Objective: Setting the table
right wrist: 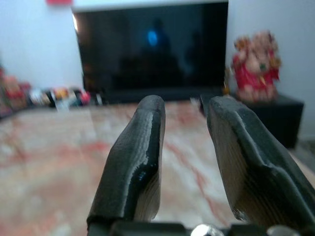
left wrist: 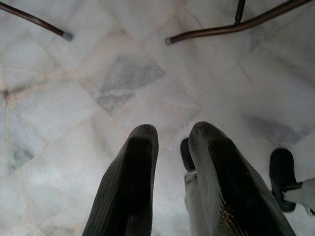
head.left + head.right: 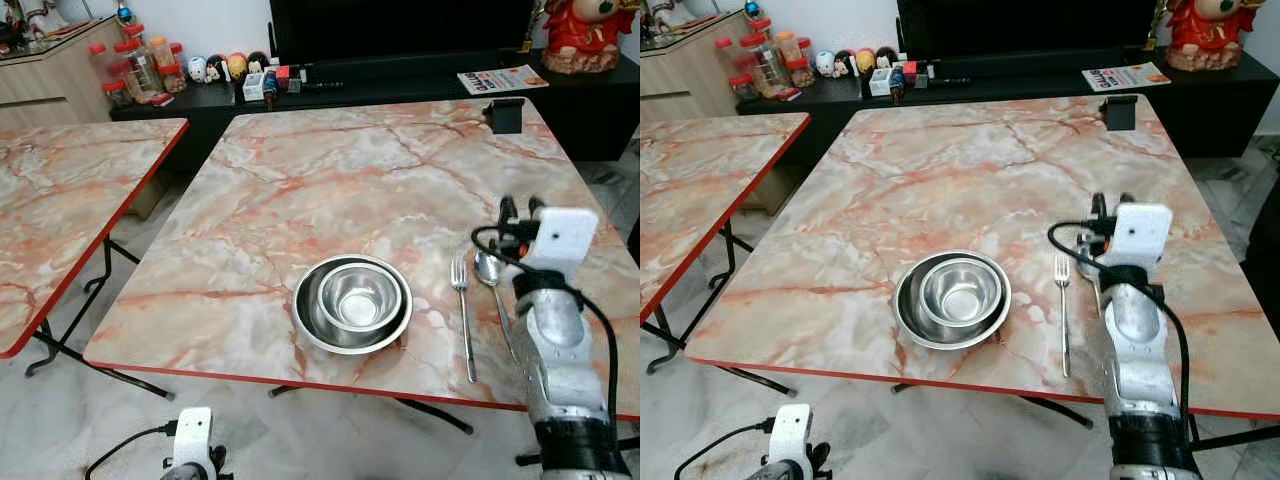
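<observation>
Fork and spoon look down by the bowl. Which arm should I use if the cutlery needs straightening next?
Probably the right. The right gripper is open over the table, just beside the spoon and fork. The left gripper hangs low, pointing at the floor.

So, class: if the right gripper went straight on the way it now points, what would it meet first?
The right gripper, jaws open and empty, points low across the marble table towards the dark TV. The way looks free to there, though depth is unclear.

Silver right arm (image 3: 1132,350), white wrist block, looping black cable, seemingly glossy black fingers (image 1: 133,157).
</observation>
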